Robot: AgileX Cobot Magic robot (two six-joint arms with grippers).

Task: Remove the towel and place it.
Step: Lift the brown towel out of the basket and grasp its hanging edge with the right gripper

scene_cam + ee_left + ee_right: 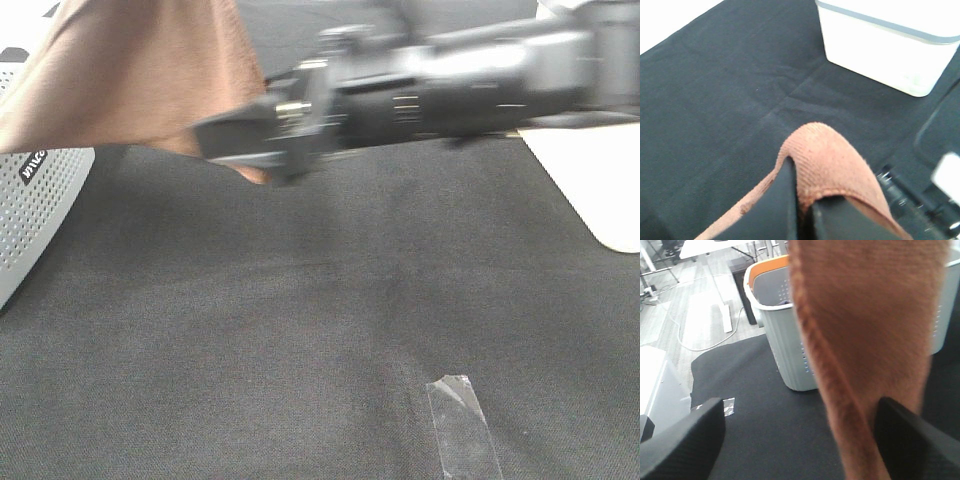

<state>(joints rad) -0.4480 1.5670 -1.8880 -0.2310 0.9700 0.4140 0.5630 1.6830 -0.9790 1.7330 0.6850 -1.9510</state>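
Observation:
The brown towel (140,70) hangs at the far left, over the black table cloth (300,320). In the left wrist view my left gripper (802,205) is shut on a folded edge of the towel (835,160); that gripper is out of the high view. My right arm reaches across from the right, and my right gripper (215,140) is at the towel's lower corner. The right wrist view shows my right gripper (800,425) open, its fingers (685,440) spread wide. The hemmed edge of the towel (865,340) hangs down between them, close to one finger.
A perforated white-grey laundry basket (30,200) stands at the left edge, seen with an orange rim behind the towel (785,340). A white box (880,45) and a white board (600,180) lie to the sides. A strip of clear tape (462,425) sticks to the cloth.

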